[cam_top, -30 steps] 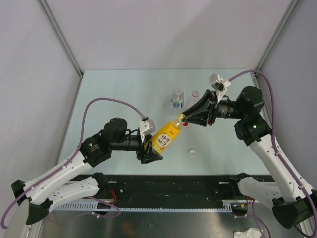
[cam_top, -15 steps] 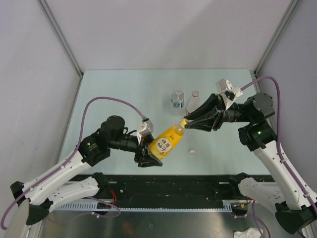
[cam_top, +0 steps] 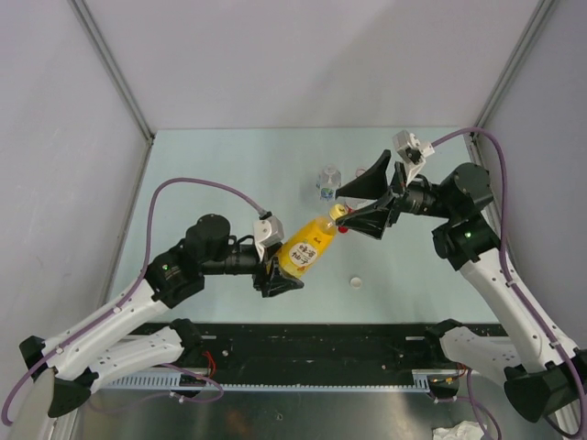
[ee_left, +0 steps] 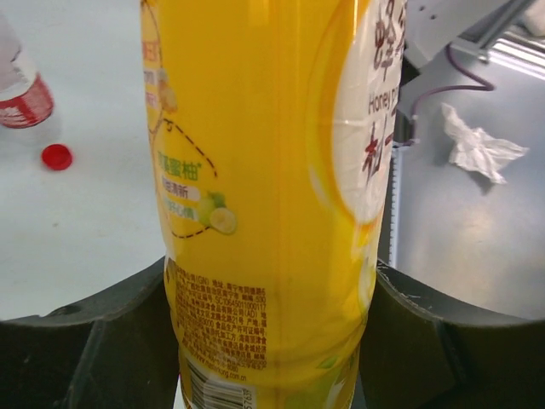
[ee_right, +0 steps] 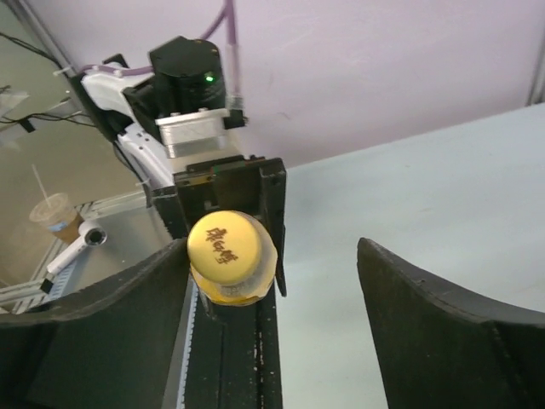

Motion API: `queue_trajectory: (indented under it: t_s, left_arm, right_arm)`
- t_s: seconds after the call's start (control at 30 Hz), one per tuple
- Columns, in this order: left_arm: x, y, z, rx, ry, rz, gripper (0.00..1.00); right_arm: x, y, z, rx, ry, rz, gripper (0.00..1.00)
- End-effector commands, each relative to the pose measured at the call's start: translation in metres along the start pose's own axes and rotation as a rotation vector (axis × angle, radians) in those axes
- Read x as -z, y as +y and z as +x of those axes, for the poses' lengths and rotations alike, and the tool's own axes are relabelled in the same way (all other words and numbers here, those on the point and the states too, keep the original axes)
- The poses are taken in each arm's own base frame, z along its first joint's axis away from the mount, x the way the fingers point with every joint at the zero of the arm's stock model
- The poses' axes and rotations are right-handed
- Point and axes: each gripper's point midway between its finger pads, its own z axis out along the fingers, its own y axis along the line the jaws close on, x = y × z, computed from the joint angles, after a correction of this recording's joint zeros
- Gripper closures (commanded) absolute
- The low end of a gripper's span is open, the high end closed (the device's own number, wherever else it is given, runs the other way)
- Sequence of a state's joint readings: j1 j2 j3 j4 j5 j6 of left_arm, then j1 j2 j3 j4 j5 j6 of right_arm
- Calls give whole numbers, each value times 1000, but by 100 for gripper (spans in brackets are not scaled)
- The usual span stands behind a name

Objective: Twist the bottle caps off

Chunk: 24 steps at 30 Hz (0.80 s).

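My left gripper (cam_top: 278, 275) is shut on the body of the orange-yellow bottle (cam_top: 307, 249), which it holds tilted above the table. The bottle (ee_left: 272, 170) fills the left wrist view between the dark fingers. The yellow cap (ee_right: 226, 247) sits on the neck. My right gripper (ee_right: 272, 281) is open around that cap (cam_top: 337, 211), which lies close against one finger with a wide gap to the other. A loose red cap (ee_left: 57, 156) lies on the table by the red-labelled bottle (ee_left: 25, 98). The clear bottle with a blue-green label (cam_top: 328, 181) stands behind. A white cap (cam_top: 355, 282) lies loose in front.
The pale table (cam_top: 211, 174) is walled by grey panels at the back and both sides. A black rail with the arm bases (cam_top: 321, 344) runs along the near edge. A crumpled white tissue (ee_left: 479, 146) lies on the metal surface beyond the table.
My right gripper was shut on the yellow cap and has now opened wide, with its wrist turned. The left gripper still holds the bottle, which shifted slightly.
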<state>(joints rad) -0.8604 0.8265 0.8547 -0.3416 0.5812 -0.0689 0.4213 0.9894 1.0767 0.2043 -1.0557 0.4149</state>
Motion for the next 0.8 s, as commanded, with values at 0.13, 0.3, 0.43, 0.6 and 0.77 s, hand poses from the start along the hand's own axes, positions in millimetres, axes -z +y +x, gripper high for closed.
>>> queue_trajectory:
  t_s: [0.13,0.3,0.43,0.6,0.77]
  left_arm:
    - [8,51,-1,-123,19,-267,88]
    - [20,77,9,-129,63,-421,89]
    - [29,94,15,-136,98,-527,91]
    - [39,111,23,-163,153,-656,94]
    - [41,117,35,-200,230,-720,95]
  right_arm:
    - [0,-24,-3,-55,-38,92,8]
    - [-1,-40,1,-116,-39,132,6]
    - [-1,-59,7,-187,-41,188,7]
    - [1,-86,18,-321,-39,249,7]
    - [-3,-101,33,-437,-6,257,8]
